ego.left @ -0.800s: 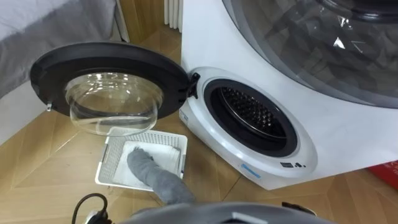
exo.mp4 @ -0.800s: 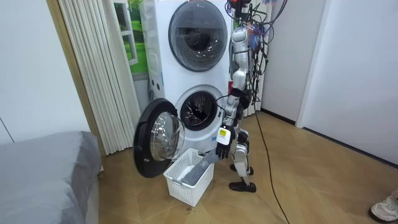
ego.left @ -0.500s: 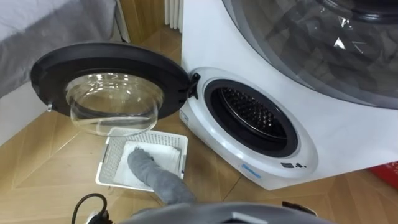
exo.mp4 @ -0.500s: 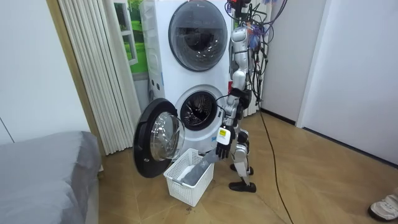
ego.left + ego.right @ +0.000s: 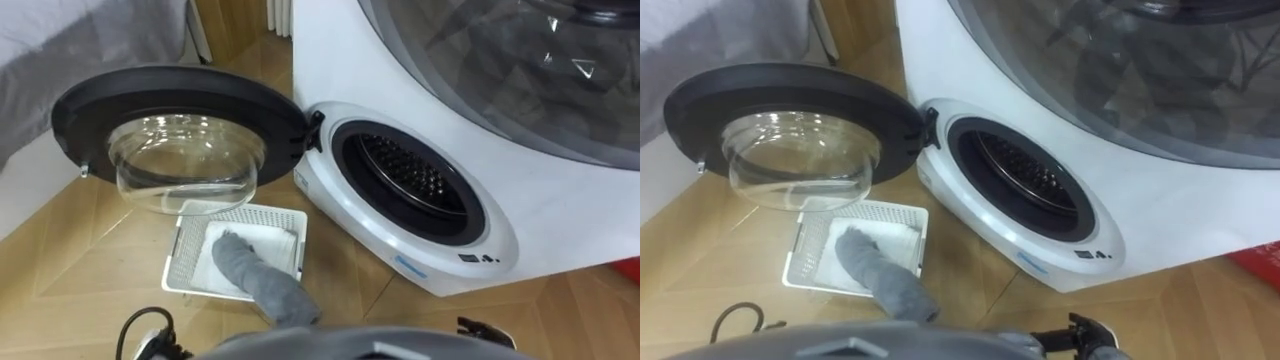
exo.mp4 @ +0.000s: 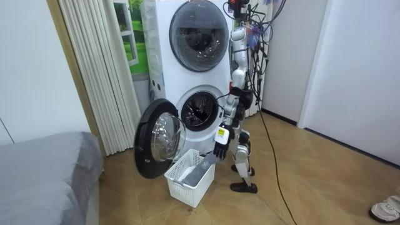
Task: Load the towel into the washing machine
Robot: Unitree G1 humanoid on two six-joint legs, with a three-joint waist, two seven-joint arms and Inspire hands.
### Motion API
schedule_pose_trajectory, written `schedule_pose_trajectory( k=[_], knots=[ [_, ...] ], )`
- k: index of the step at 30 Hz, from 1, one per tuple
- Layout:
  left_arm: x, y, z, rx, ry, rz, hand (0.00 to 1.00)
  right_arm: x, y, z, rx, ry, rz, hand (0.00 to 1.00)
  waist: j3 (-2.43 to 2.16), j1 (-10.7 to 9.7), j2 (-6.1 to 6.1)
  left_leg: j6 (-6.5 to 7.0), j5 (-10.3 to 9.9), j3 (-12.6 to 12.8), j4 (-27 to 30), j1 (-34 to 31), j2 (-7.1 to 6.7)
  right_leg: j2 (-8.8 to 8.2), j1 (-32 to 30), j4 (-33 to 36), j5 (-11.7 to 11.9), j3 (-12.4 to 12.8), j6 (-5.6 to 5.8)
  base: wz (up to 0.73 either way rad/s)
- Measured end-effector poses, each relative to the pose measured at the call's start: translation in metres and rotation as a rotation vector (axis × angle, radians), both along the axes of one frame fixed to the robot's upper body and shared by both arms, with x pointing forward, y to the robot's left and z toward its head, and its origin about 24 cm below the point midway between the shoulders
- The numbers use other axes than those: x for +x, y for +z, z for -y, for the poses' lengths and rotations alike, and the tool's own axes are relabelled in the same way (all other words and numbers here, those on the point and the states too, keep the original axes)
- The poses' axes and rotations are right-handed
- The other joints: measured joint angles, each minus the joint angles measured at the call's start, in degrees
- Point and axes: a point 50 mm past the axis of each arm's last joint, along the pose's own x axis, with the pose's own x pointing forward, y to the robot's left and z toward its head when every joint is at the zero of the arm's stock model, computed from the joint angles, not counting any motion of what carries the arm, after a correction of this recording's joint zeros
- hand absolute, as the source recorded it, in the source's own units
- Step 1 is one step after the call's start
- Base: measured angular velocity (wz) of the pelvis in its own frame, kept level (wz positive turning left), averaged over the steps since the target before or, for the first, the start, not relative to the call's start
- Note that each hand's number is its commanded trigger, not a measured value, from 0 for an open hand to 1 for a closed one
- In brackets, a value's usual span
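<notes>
Towel (image 5: 252, 278) is draping over the basket (image 5: 183, 252) rim by the open washer (image 5: 545, 215). Left hand (image 6: 220, 149) is hanging near; it is open and holds nothing.

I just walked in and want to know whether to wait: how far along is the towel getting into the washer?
Done: the washer door stands wide open, and the drum looks empty. Now: the grey towel lies half in the basket, slanting up toward the left hand; the hand is not holding it. Left: lift it and put it into the drum.
</notes>
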Motion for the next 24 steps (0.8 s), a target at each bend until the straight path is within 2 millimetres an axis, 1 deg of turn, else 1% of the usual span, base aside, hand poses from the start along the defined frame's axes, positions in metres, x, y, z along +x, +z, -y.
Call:
schedule_pose_trajectory(
  k=[1, 2, 3, 5, 6, 8, 9, 10, 11, 12, 13, 14, 15, 16, 18, 19, 20, 21, 23, 24],
  knots=[
    [0.010, 0.002, 0.001, -0.004, -0.021, 0.038, 0.00, 0.003, 0.001, 0.001, -0.003, 0.003, 0.010, 0.00, -0.03, 0.0, 0.13, 0.10, 0.1, 0.0, 0.1, -0.9, 0.00, -0.04, -0.9, 0.1, 0.1, -0.1, -0.08, -0.04],
    [0.020, 0.003, 0.001, -0.003, -0.044, 0.075, 0.00, 0.006, 0.001, 0.002, -0.005, 0.006, 0.019, 0.00, 0.09, 0.0, 0.40, 0.15, 0.1, 0.2, 0.1, -1.5, 0.02, -0.03, -1.7, 0.2, 0.2, 0.0, -0.10, -0.06],
    [0.025, 0.004, 0.002, -0.002, -0.055, 0.092, 0.00, 0.007, 0.001, 0.002, -0.007, 0.009, 0.022, 0.00, 0.11, -0.2, 0.54, 0.16, 0.1, 0.2, 0.2, -1.9, 0.03, -0.01, -2.0, 0.3, 0.2, 0.1, -0.11, -0.07],
    [0.041, 0.008, 0.005, -0.007, -0.083, 0.148, 0.00, 0.019, 0.004, 0.004, -0.020, 0.038, 0.047, 0.00, 0.15, -1.2, 0.89, 0.16, 0.1, 0.4, 1.1, -3.6, 0.08, -0.04, -4.0, 1.2, 0.2, 0.3, -0.12, -0.10],
    [0.046, 0.008, 0.005, -0.008, -0.091, 0.160, 0.00, 0.023, 0.004, 0.005, -0.023, 0.050, 0.054, 0.00, 0.27, -1.3, 1.03, 0.16, 0.1, 0.5, 1.2, -4.0, 0.08, -0.02, -4.5, 1.4, 0.2, 0.6, -0.13, -0.22],
    [0.066, 0.012, 0.013, -0.021, -0.143, 0.210, 0.00, 0.041, 0.009, 0.010, -0.046, 0.090, 0.077, 0.00, 0.73, -1.4, 1.78, 0.16, 0.1, 1.4, 2.3, -6.6, 0.08, -0.08, -8.0, 3.8, 0.2, 1.7, -0.15, -0.35],
    [0.071, 0.013, 0.016, -0.026, -0.154, 0.222, 0.00, 0.045, 0.010, 0.010, -0.050, 0.102, 0.082, 0.00, 0.78, -1.4, 1.90, 0.16, 0.1, 1.5, 2.7, -7.3, 0.07, -0.10, -9.0, 4.4, 0.2, 2.1, -0.15, -0.39],
    [0.081, 0.015, 0.021, -0.034, -0.184, 0.244, 0.00, 0.054, 0.011, 0.009, -0.053, 0.120, 0.097, 0.00, 0.87, -1.5, 2.00, 0.16, 0.1, 1.7, 3.6, -9.0, 0.04, -0.20, -11.2, 5.8, 0.2, 2.3, -0.15, -0.36],
    [0.090, 0.017, 0.027, -0.042, -0.221, 0.265, 0.00, 0.064, 0.014, 0.008, -0.053, 0.134, 0.118, 0.00, 0.95, -1.6, 1.97, 0.16, 0.1, 1.7, 4.9, -10.9, 0.03, -0.29, -13.4, 7.5, 0.2, 3.1, -0.15, -0.34],
    [0.094, 0.018, 0.030, -0.049, -0.236, 0.274, 0.00, 0.070, 0.015, 0.006, -0.047, 0.136, 0.129, 0.00, 1.03, -1.8, 1.98, 0.16, 0.1, 1.7, 5.5, -11.8, 0.04, -0.30, -14.6, 8.5, 0.2, 3.4, -0.15, -0.22],
    [0.103, 0.020, 0.037, -0.064, -0.259, 0.289, 0.00, 0.080, 0.016, 0.001, -0.034, 0.144, 0.156, 0.00, 1.37, -2.2, 2.01, 0.16, 0.1, 1.7, 7.5, -13.8, 0.02, -0.67, -16.4, 10.1, 0.2, 3.3, -0.16, 0.00],
    [0.112, 0.023, 0.044, -0.076, -0.289, 0.311, 0.00, 0.088, 0.018, -0.004, -0.027, 0.160, 0.179, 0.00, 1.75, -3.3, 2.10, 0.17, 0.1, 1.8, 10.8, -16.4, 0.03, -1.09, -17.9, 11.3, 0.2, 3.6, -0.15, 0.05],
    [0.117, 0.024, 0.048, -0.080, -0.309, 0.323, 0.00, 0.092, 0.019, -0.007, -0.022, 0.165, 0.192, 0.00, 2.05, -3.5, 2.11, 0.19, 0.1, 1.8, 12.3, -17.5, 0.07, -1.23, -18.9, 12.2, 0.2, 3.7, -0.15, 0.00],
    [0.122, 0.025, 0.053, -0.093, -0.326, 0.332, 0.00, 0.101, 0.021, -0.012, -0.013, 0.175, 0.216, 0.00, 2.45, -3.6, 2.29, 0.32, 0.0, 1.8, 14.1, -19.5, 0.11, -1.45, -21.1, 14.2, 0.2, 3.5, -0.14, -0.14],
    [0.142, 0.034, 0.061, -0.095, -0.375, 0.373, 0.00, 0.118, 0.026, -0.020, -0.008, 0.190, 0.266, 0.00, 3.56, -3.9, 2.62, 0.48, -0.1, 1.7, 18.6, -24.4, 0.04, -2.21, -27.1, 20.0, 0.1, 3.3, -0.13, -0.14],
    [0.146, 0.036, 0.063, -0.093, -0.384, 0.386, 0.00, 0.121, 0.027, -0.021, -0.011, 0.196, 0.276, 0.00, 3.65, -4.0, 2.70, 0.51, -0.1, 1.8, 19.5, -25.8, -0.03, -2.54, -28.8, 21.5, 0.1, 3.1, -0.10, -0.03],
    [0.151, 0.039, 0.063, -0.079, -0.395, 0.404, 0.00, 0.125, 0.029, -0.023, -0.017, 0.202, 0.292, 0.00, 3.69, -4.2, 2.67, 0.67, -0.2, 1.8, 21.2, -28.3, -0.28, -3.30, -32.0, 24.5, -0.1, 2.1, -0.05, 0.00],
    [0.155, 0.041, 0.064, -0.071, -0.403, 0.415, 0.00, 0.127, 0.029, -0.024, -0.017, 0.200, 0.300, 0.00, 3.70, -4.4, 2.66, 0.88, -0.4, 1.8, 22.0, -29.4, -0.41, -3.61, -33.4, 25.8, -0.3, 1.9, -0.12, 0.07],
    [0.164, 0.046, 0.064, -0.045, -0.444, 0.445, 0.00, 0.135, 0.034, -0.023, -0.016, 0.156, 0.356, 0.00, 3.85, -5.2, 2.44, 1.70, -0.9, 1.9, 26.3, -34.5, -0.71, -4.68, -38.5, 30.1, -1.1, 1.8, -0.02, 0.10],
    [0.167, 0.048, 0.065, -0.040, -0.457, 0.451, 0.00, 0.136, 0.035, -0.022, -0.012, 0.141, 0.369, 0.00, 3.93, -5.2, 2.30, 1.87, -1.1, 1.9, 27.2, -35.7, -0.80, -4.89, -39.6, 30.9, -1.4, 1.9, -0.03, 0.08]
  ],
)
